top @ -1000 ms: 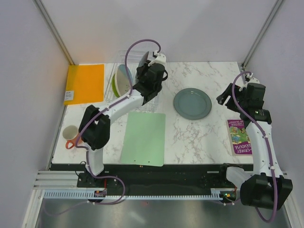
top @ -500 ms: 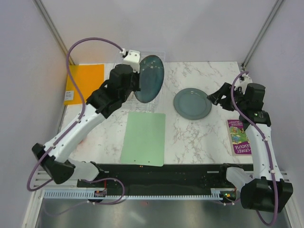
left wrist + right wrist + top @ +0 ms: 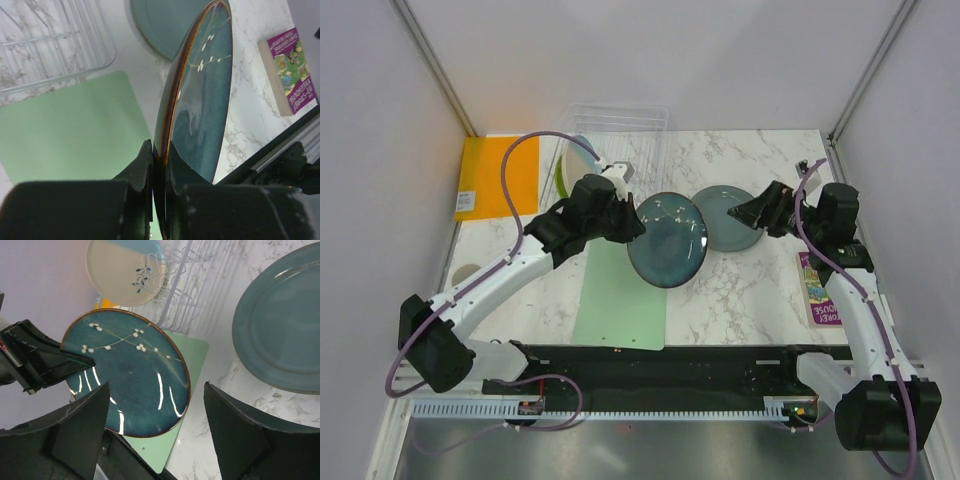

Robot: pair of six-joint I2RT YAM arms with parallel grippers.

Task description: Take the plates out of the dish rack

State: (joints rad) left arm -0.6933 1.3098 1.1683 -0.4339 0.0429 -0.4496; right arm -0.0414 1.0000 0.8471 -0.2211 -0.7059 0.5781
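My left gripper (image 3: 632, 228) (image 3: 160, 155) is shut on the rim of a dark blue plate (image 3: 667, 240) (image 3: 200, 100) (image 3: 130, 375) with white blossoms. It holds the plate tilted above the table's middle. The plate's edge overlaps a teal-grey plate (image 3: 732, 222) (image 3: 285, 330) (image 3: 160, 20) lying flat on the marble. My right gripper (image 3: 755, 213) (image 3: 156, 387) hovers open over that flat plate, fingers pointing at the held one, touching nothing. The clear dish rack (image 3: 620, 130) (image 3: 50, 40) (image 3: 200, 285) stands at the back. A cream plate with a leaf sprig (image 3: 125, 270) (image 3: 578, 160) stands upright in it.
A pale-green mat (image 3: 620, 300) (image 3: 65, 125) lies under and in front of the held plate. An orange folder (image 3: 498, 175) lies at the back left. A purple book (image 3: 817, 290) (image 3: 290, 70) sits by the right edge, beside my right arm.
My left arm lifted the dark blue plate out of the rack and swung it right and forward to the table's middle. My right gripper moved left toward it and opened wider.
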